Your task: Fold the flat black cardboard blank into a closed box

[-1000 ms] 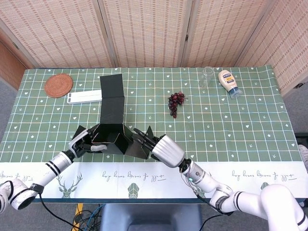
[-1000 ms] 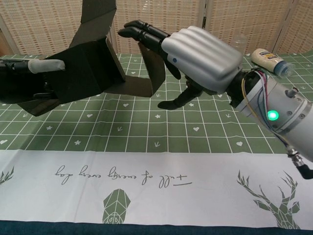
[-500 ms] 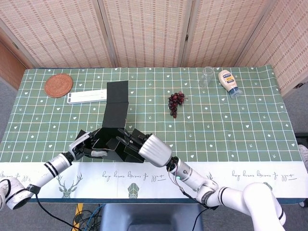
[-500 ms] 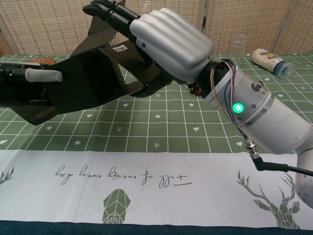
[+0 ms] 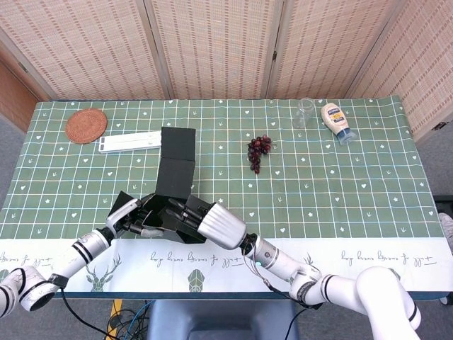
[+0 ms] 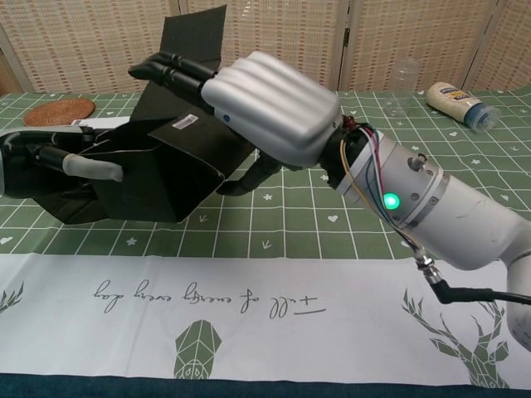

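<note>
Green tablecloth (image 5: 340, 177) | head: grapes (image 5: 258, 150) | chest: right robot hand (image 6: 270, 108) atop box (image 6: 158, 170)

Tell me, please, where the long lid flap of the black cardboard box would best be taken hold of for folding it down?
Probably at its free far edge: the lid flap sticks up from the box, and that end is bare. Come from the far side; the near end is crowded by the left hand and right hand.
</note>
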